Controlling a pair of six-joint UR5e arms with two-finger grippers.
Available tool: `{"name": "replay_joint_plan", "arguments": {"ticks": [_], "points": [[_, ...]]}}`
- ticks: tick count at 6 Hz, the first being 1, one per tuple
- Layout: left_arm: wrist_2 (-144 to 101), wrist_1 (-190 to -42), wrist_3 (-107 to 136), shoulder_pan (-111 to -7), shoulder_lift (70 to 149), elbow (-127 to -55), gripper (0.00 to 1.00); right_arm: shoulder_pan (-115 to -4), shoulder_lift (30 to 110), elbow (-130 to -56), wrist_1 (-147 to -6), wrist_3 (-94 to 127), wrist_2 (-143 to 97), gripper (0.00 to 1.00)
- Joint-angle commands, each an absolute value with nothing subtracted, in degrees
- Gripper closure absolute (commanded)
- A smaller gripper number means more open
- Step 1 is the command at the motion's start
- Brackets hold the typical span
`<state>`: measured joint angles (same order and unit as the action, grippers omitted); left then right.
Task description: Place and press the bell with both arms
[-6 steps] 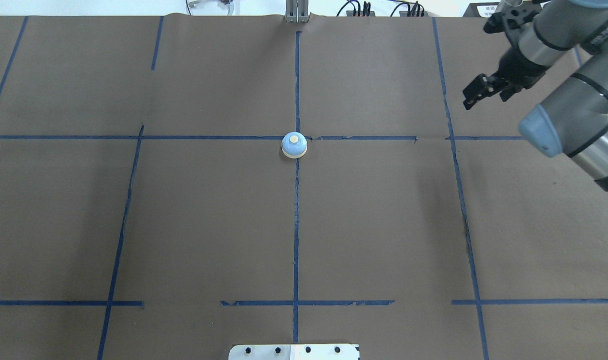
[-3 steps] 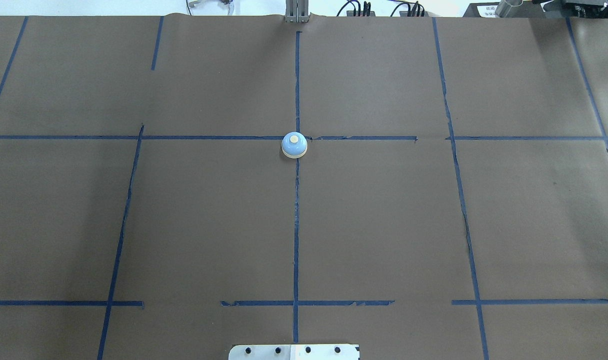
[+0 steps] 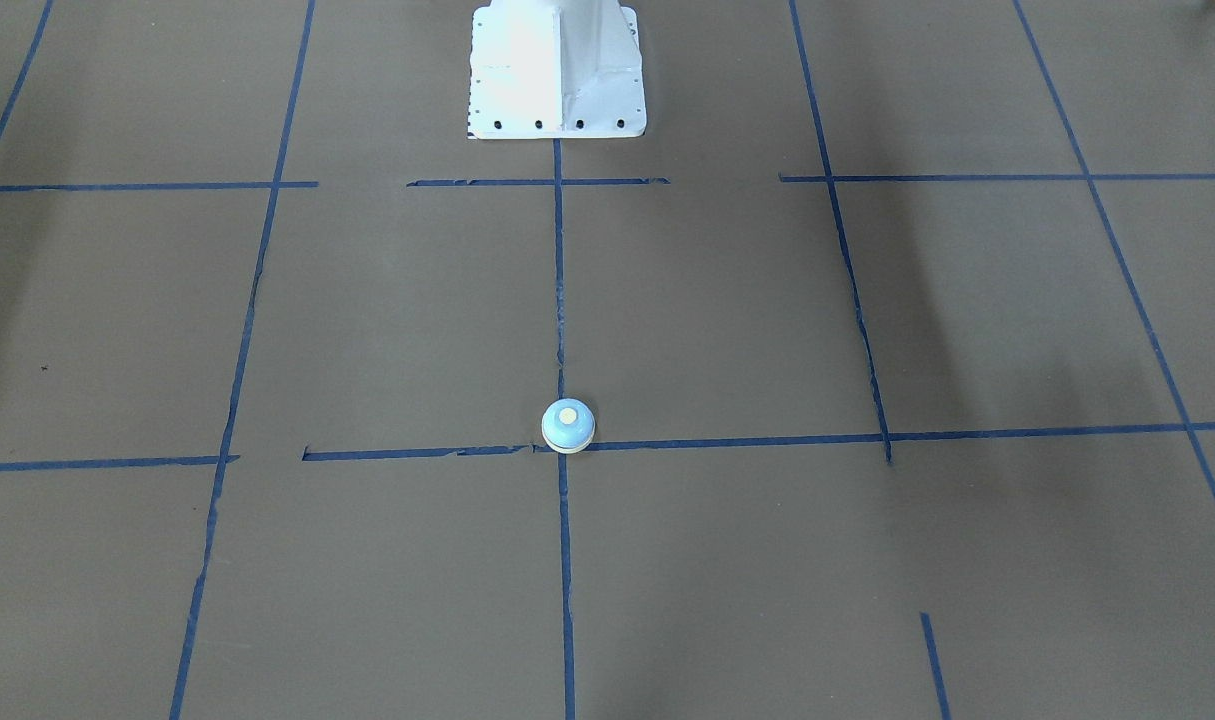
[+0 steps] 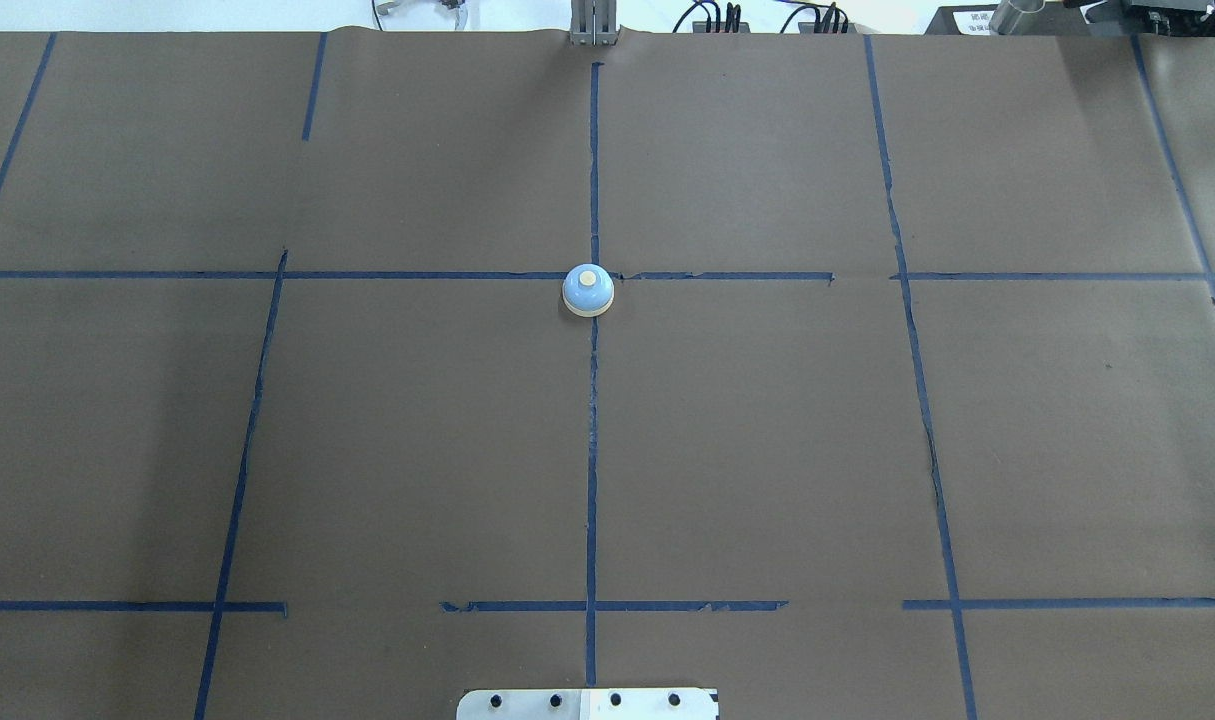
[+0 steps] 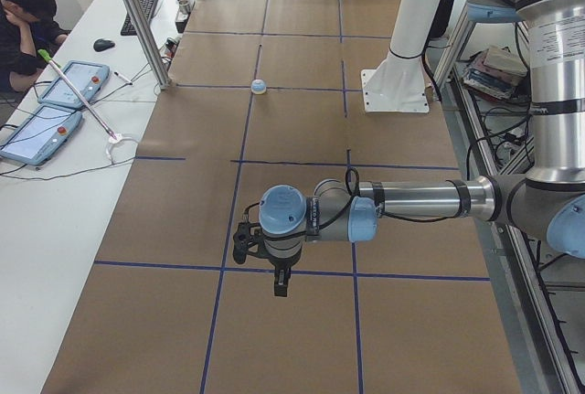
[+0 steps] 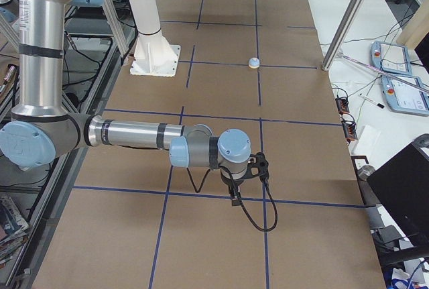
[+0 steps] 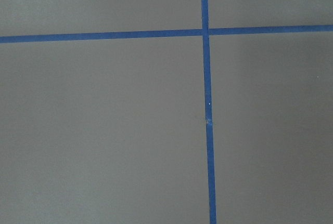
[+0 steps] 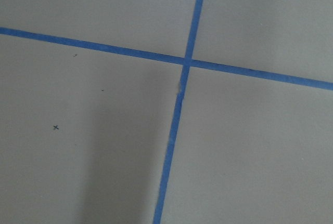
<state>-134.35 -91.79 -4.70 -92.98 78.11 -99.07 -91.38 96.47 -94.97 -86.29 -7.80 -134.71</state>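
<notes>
Left fingers [image 5: 280,282] and right fingers [image 6: 234,196], spread impossible to tell, hang far from bell [image 4: 588,291].

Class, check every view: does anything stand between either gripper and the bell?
Nothing visible does. Only brown paper and blue tape lines lie between the bell and the left gripper or the right gripper.

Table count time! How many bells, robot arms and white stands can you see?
Bell: 1
Robot arms: 2, the left arm and the right arm
White pedestal: 1
Total: 4
</notes>
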Motion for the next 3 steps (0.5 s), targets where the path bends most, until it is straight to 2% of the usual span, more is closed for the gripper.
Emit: {"name": "replay_joint_plan", "arguments": {"ticks": [1, 3], "points": [[-130.61, -92.29, -4.66, -92.99, 76.29, -100.19, 0.0, -91.41, 96.76, -95.27, -87.1, -7.47, -132.98, 0.0], [-130.78, -92.29, -4.66, -92.99, 76.29, -100.11, 0.0, -91.41, 96.86, -95.19, -87.01, -7.47, -133.15, 0.0]]}}
